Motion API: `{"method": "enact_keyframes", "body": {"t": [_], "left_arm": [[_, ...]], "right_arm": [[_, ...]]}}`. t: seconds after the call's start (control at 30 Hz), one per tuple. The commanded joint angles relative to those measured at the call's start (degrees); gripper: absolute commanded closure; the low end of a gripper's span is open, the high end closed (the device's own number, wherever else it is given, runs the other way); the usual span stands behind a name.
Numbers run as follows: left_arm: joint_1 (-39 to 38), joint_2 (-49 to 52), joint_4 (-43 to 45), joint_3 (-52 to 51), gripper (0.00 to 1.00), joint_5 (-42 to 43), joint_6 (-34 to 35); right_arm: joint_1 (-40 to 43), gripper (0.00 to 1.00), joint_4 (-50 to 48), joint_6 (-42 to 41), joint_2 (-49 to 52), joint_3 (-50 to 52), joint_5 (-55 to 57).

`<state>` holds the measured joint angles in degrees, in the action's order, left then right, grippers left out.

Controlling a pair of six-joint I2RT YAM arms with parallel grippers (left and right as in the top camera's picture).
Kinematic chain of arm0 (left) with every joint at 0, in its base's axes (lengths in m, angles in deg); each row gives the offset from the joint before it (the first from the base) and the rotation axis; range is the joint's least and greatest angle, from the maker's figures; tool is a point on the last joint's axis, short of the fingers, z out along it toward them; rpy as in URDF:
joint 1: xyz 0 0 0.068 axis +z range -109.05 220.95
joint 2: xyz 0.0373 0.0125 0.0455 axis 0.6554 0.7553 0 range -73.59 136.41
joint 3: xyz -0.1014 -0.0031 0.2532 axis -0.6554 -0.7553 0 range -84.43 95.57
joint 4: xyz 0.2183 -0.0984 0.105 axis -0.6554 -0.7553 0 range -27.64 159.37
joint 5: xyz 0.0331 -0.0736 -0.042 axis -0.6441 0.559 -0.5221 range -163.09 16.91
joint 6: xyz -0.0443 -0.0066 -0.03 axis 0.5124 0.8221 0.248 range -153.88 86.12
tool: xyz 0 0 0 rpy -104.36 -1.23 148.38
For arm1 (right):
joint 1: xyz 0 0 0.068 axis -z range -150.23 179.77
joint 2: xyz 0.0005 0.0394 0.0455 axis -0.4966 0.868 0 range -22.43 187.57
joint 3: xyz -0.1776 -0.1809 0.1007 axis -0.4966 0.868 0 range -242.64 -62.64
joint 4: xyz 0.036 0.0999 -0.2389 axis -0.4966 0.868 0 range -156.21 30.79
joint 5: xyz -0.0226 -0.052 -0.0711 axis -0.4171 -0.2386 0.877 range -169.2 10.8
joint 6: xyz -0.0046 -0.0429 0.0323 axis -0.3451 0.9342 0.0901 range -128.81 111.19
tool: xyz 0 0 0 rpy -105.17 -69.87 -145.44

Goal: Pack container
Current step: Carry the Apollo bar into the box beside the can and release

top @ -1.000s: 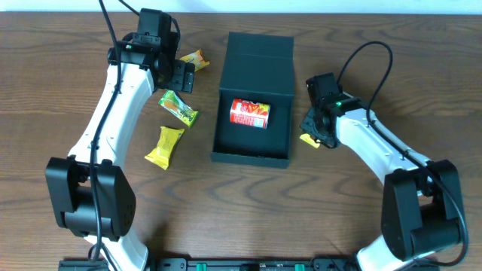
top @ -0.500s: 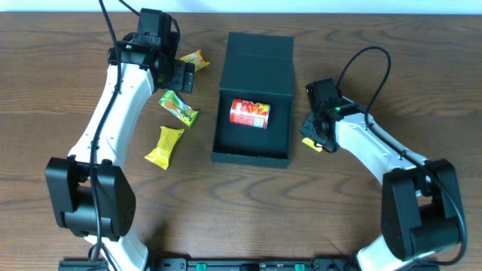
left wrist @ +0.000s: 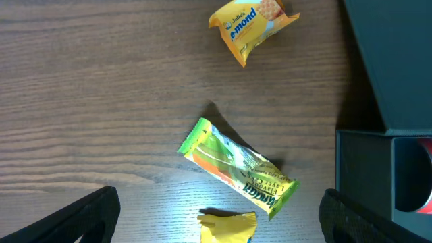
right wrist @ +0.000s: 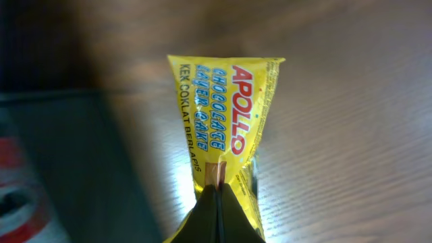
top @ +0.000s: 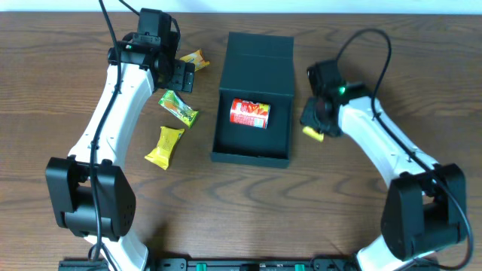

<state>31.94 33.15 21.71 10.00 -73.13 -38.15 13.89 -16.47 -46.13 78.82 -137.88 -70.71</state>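
Grips yellow cake packet between closed right fingers, dark green box just beside them, red can inside. Holds left fingers wide above green packet. Step, likely: carrying packet to box. Needs next: shift over the opening, then release.

On my brown wood counter I see a green wafer packet lying between an orange-yellow biscuit packet and a plain yellow packet, a red can on its side, and a yellow cake packet marked Apollo.
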Motion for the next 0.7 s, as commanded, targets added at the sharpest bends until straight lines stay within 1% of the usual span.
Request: {"method": "enact_keyframes", "body": {"t": [0.0,0.17,0.23,0.3,0.4,0.5,0.67], "left_arm": [[0.09,0.02,-0.04,1.31,0.05,-0.39,0.59],[0.09,0.02,-0.07,1.31,0.05,-0.39,0.61],[0.09,0.02,-0.07,1.31,0.05,-0.39,0.61],[0.09,0.02,-0.04,1.31,0.05,-0.39,0.61],[0.09,0.02,-0.04,1.31,0.05,-0.39,0.61],[0.09,0.02,-0.04,1.31,0.05,-0.39,0.61],[0.09,0.02,-0.09,1.31,0.05,-0.37,0.61]], "right_arm": [[-2.12,0.99,4.37,8.22,-0.22,-7.8,0.04],[-5.84,0.99,13.33,11.43,-0.22,-16.13,-3.17],[-7.48,0.99,14.4,11.5,-0.22,-17.35,-6.38],[-9.49,0.99,14.29,11.52,-0.22,-17.4,-9.22],[-12.31,0.99,14.4,11.58,-0.2,-17.2,-9.31],[-14.32,0.99,14.6,11.67,-0.2,-17.07,-8.81],[-15.13,0.99,14.36,11.65,0.02,-14.53,-5.46]]}}
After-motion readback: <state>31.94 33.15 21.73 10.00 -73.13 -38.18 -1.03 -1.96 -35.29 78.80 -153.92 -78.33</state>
